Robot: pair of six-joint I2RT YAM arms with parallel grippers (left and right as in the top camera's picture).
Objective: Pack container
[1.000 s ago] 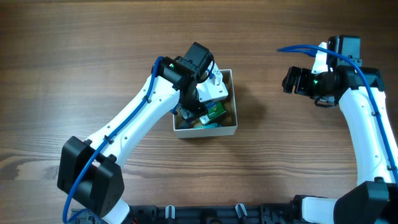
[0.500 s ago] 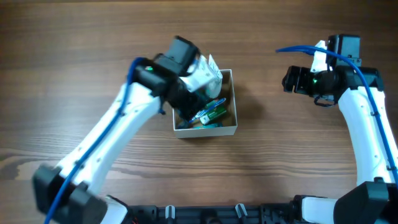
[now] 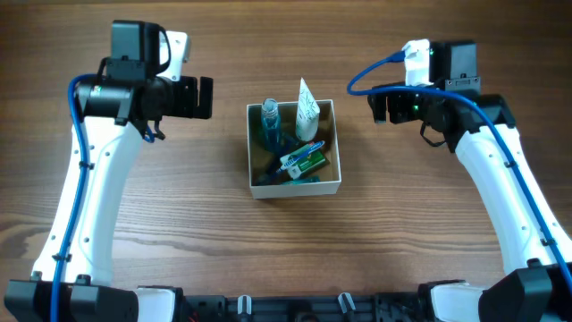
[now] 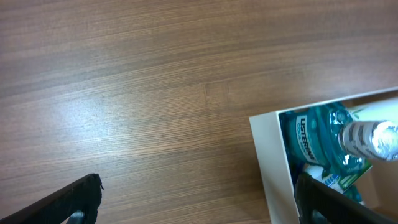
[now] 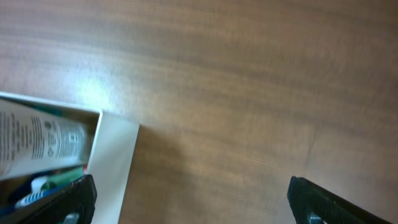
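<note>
The container, a square white-walled box, sits mid-table. It holds a blue mouthwash bottle, a white tube standing on end against the far right corner, and green and blue toothpaste packs. My left gripper is open and empty, left of the box, pointing at it. In the left wrist view the box wall and the bottle lie by the right finger. My right gripper is open and empty, right of the box. The right wrist view shows the box corner and the tube.
The table is brown wood. Both arms reach in from the near edge, one on each side of the box. Nothing else lies on the table in any view.
My left gripper let go of the blue mouthwash bottle in the box and pulled away up and to the left. My right gripper moved left toward the box.
</note>
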